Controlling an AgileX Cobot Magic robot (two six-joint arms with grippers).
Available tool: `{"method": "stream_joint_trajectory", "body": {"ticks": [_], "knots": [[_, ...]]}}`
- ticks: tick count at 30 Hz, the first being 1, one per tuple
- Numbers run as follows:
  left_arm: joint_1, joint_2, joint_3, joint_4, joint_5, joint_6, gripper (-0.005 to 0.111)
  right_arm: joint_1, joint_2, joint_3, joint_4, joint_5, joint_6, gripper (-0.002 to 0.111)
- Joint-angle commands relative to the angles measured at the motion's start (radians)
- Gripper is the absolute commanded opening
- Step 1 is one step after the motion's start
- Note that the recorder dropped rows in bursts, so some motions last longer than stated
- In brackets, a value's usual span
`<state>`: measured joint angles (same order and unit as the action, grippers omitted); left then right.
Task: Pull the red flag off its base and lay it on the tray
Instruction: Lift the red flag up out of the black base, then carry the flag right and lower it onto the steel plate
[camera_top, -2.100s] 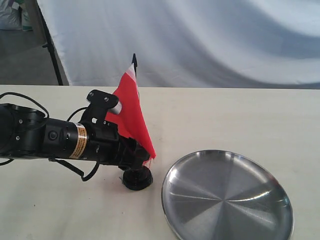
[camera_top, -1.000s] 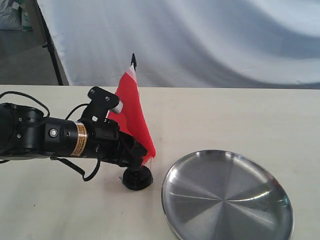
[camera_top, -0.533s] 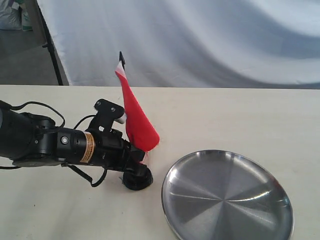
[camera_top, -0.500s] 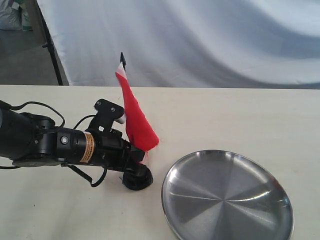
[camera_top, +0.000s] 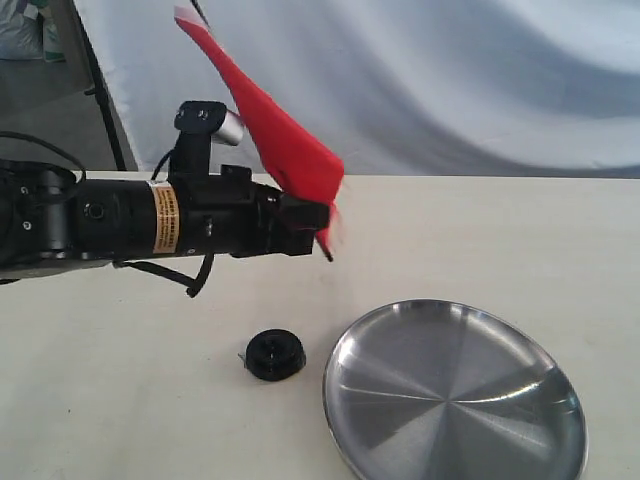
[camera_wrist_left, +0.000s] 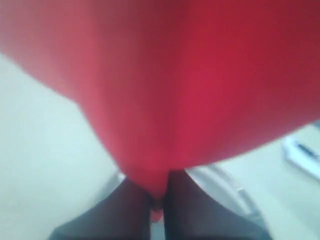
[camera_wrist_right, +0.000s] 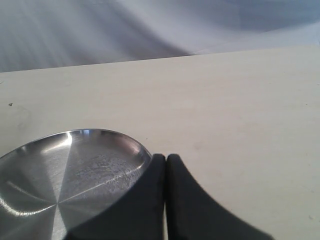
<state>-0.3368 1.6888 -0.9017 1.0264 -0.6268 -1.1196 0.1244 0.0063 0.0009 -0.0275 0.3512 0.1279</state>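
1. We are finding the pull step done: the left gripper (camera_top: 318, 222) is clamping the red flag (camera_top: 280, 140) low on its pole and holding it tilted in the air, above and clear of the base (camera_top: 275, 354).
2. We are judging that the next move calls for carrying it right and nearer, lowering it over the tray (camera_top: 455, 400), then releasing.
3. The right gripper (camera_wrist_right: 166, 165) is sitting closed on nothing, seemingly near the tray.
4. We are counting one flag, one base, one tray and two grippers.
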Motion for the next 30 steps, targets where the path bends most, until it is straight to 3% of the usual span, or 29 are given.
{"method": "stream_joint_trajectory", "body": {"ticks": [1,6,9,16,24,27,30], "knots": [[-0.059,0.085,-0.011,0.004,-0.277,-0.173,0.000,-0.002,-0.006,-0.001,-0.007,-0.006,-0.002,0.000],[-0.209,0.276,-0.113,0.004,-0.279,-0.312,0.000,-0.002,-0.006,-0.001,-0.007,-0.006,-0.002,0.000],[-0.280,0.397,-0.187,-0.026,-0.346,-0.410,0.000,-0.002,-0.006,-0.001,-0.007,-0.006,-0.002,0.000],[-0.327,0.545,-0.239,-0.116,-0.392,-0.600,0.000,-0.002,-0.006,-0.001,-0.007,-0.006,-0.002,0.000],[-0.327,0.620,-0.246,-0.115,-0.388,-0.630,0.002,-0.002,-0.006,-0.001,-0.007,-0.006,-0.002,0.000],[-0.327,0.620,-0.246,-0.108,-0.388,-0.630,0.014,-0.002,-0.006,-0.001,-0.007,-0.006,-0.002,0.000],[-0.327,0.620,-0.246,-0.108,-0.397,-0.624,0.041,-0.002,-0.006,-0.001,-0.007,-0.006,-0.002,0.000]]}}
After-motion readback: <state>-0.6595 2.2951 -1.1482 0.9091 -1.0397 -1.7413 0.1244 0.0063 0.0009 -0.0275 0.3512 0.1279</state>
